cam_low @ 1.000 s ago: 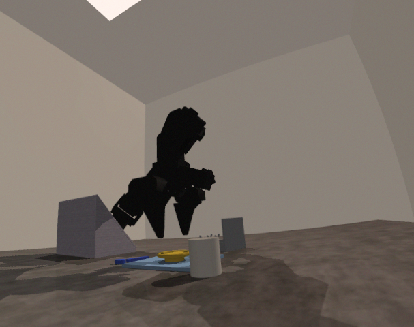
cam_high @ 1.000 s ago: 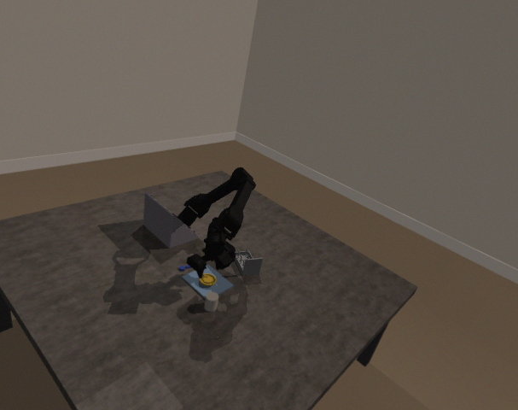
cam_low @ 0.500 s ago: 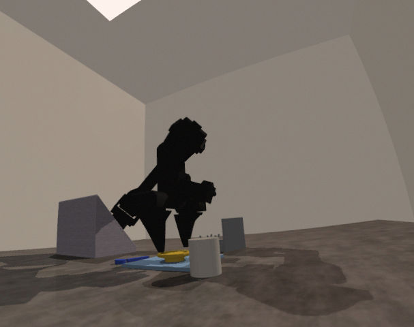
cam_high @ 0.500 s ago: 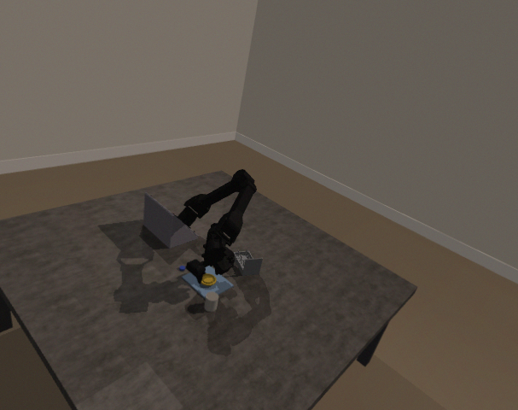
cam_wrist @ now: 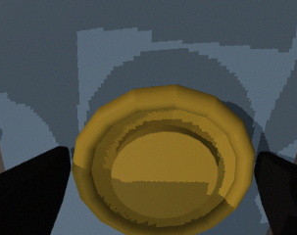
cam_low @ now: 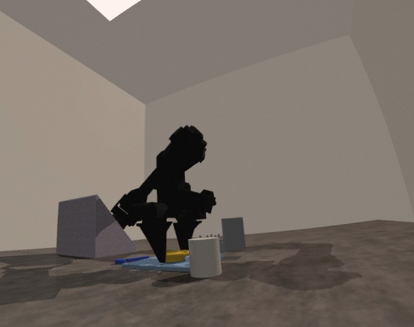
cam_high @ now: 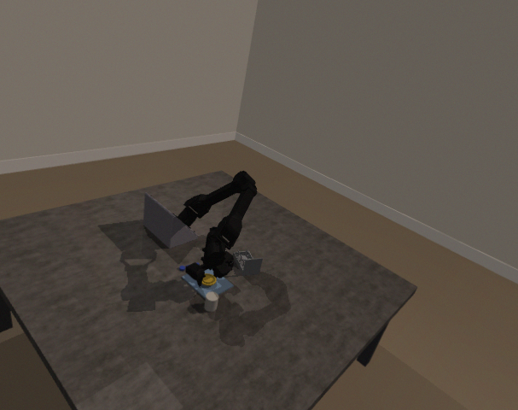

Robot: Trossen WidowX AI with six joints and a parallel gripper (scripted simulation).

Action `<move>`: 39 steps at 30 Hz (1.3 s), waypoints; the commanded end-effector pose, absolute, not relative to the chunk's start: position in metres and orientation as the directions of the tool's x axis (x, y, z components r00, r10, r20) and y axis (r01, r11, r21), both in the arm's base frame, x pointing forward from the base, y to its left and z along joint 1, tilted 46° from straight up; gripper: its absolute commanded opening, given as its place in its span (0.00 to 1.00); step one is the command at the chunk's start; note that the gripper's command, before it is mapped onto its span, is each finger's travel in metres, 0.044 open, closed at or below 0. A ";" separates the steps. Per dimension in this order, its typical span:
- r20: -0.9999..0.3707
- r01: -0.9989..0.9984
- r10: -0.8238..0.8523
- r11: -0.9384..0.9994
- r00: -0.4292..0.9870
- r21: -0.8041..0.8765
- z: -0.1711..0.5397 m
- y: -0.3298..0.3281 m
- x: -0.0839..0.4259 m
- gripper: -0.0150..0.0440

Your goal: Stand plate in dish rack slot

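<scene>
The yellow plate (cam_high: 209,280) (cam_low: 174,257) (cam_wrist: 165,166) lies flat, face up, on a blue board (cam_high: 223,287) (cam_low: 140,264) (cam_wrist: 35,49). My gripper (cam_high: 208,278) (cam_low: 174,255) (cam_wrist: 165,162) is open and points down, with one fingertip at each side of the plate's rim. In the wrist view the fingertips are very close to the rim; I cannot tell if they touch it. The small grey dish rack (cam_high: 252,266) (cam_low: 233,234) stands beyond the board, to the right of the gripper in the top and exterior views. Its slots are too small to make out.
A white cylinder (cam_high: 211,301) (cam_low: 204,257) stands at the board's near corner. A thin blue object (cam_high: 182,268) (cam_low: 120,261) lies by the board's left side. A large grey wedge (cam_high: 160,225) (cam_low: 76,228) stands further back on the left, beside the arm.
</scene>
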State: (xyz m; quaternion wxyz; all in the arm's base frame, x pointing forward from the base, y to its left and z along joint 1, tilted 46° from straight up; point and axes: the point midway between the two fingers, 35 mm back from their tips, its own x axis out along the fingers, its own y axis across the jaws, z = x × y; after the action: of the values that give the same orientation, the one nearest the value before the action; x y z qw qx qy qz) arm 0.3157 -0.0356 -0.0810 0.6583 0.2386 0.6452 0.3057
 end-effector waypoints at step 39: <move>-0.708 -0.086 0.706 0.704 -0.019 0.705 -0.010 -0.116 0.327 0.25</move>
State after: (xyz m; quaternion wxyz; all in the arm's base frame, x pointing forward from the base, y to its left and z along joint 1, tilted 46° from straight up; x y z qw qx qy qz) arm 0.3257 -0.1049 -0.0185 0.6552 0.2429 0.6488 0.3012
